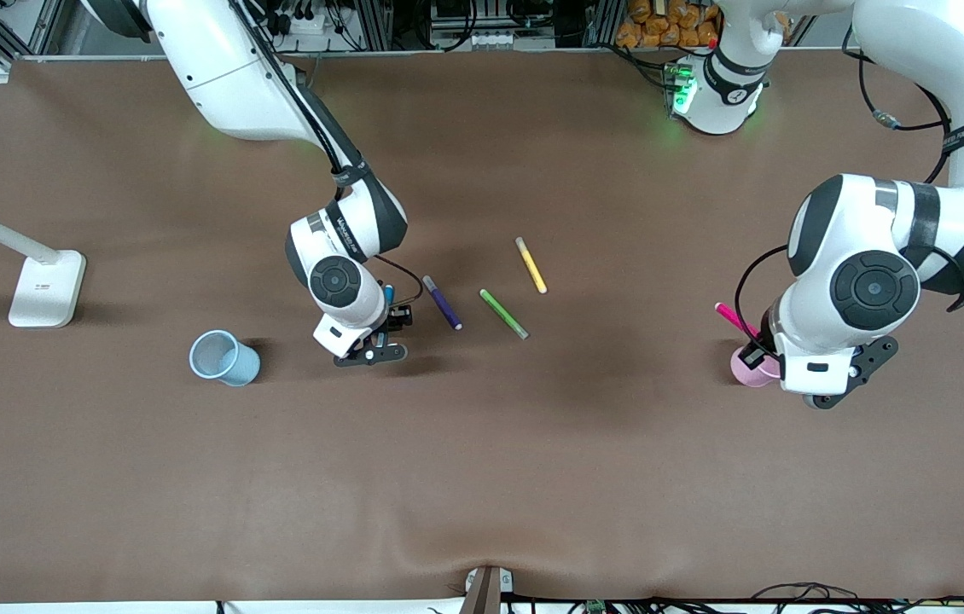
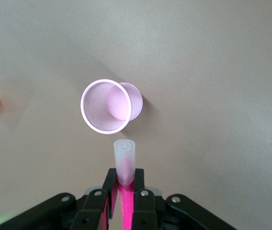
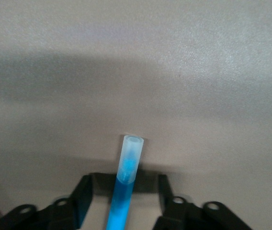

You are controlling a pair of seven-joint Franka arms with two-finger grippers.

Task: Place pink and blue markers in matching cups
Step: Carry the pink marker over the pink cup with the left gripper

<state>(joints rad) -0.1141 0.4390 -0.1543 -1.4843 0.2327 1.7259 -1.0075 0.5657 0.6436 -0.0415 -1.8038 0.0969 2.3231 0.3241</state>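
Pink marker (image 2: 125, 165) is clamped between the left gripper (image 2: 124, 194) fingers, pale end down, hanging above the table just beside the pink cup (image 2: 108, 106) rather than squarely over its mouth. The cup stands upright at the left arm's end of the table. Risk: if released here, the marker looks likely to strike the rim or land outside; the light cup could tip or slide if the tip hits its wall. The front view shows the marker held at a slant, which would add to that risk.

Blue marker (image 3: 125, 184) lies between the right gripper (image 3: 126, 199) fingers, which stand apart on either side of it and are not yet seen pressing on it. Risk: an off-centre close could roll or flick the marker away, or pinch only its end so that it swings when lifted. The blue cup (image 1: 223, 358) stands well apart, toward the right arm's end, so a loose grip could drop the marker on the way.

Purple marker (image 1: 442, 302) lies near the right gripper; green marker (image 1: 504, 314) and yellow marker (image 1: 531, 264) lie farther toward the middle. A sweep of the arm could disturb the purple one.
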